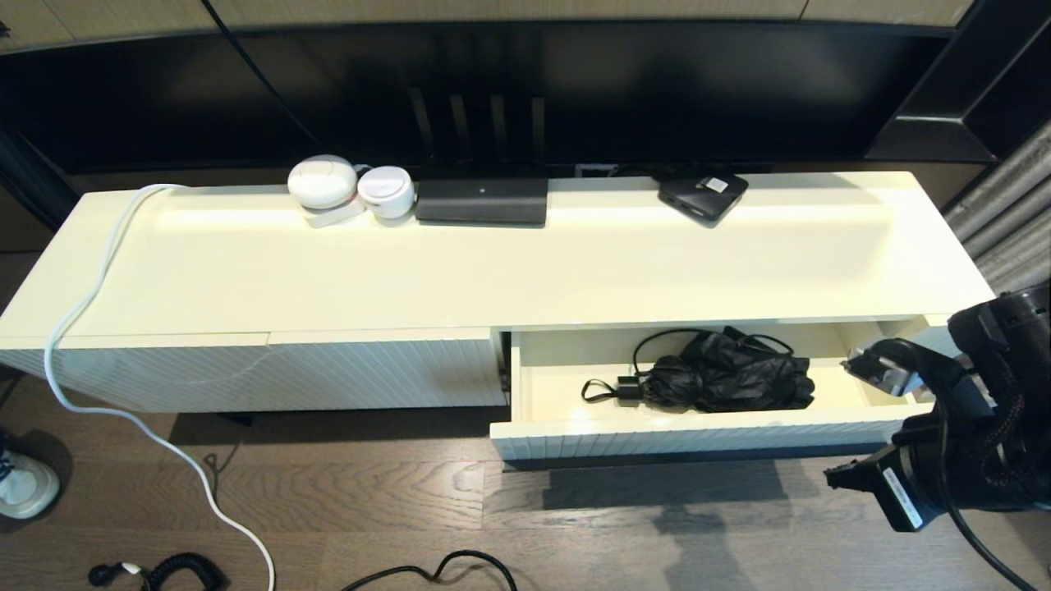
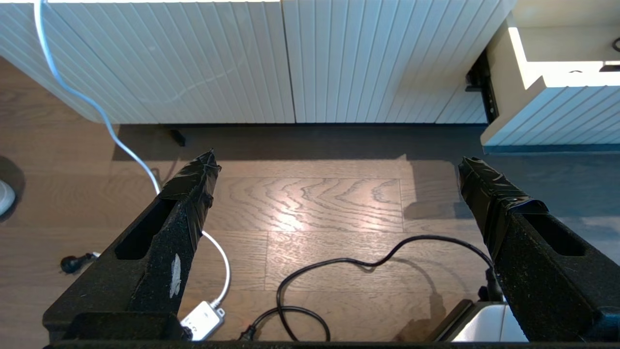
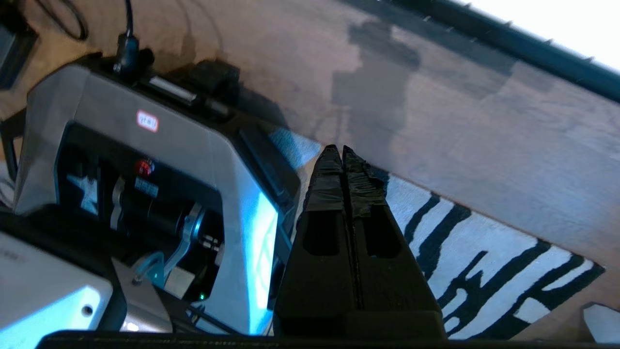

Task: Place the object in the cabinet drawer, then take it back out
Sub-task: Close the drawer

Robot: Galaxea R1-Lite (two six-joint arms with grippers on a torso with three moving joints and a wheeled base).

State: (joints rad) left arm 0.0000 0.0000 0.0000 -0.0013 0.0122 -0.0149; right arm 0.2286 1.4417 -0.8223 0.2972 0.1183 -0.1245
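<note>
- The cabinet drawer (image 1: 575,427) stands pulled out, and the object, a folded black umbrella (image 1: 722,377), lies inside it, long axis running along the drawer's width.
- The right gripper (image 3: 343,151) hangs off the drawer's right end over the floor, jaws pressed together on nothing; this arm is nearer, the umbrella lying to its left.
- The left gripper (image 2: 336,167) hovers low before the closed ribbed front (image 2: 193,58), jaws spread wide and empty.

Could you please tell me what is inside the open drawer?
A folded black umbrella with its strap lies in the drawer. The floor under it is hidden.
</note>
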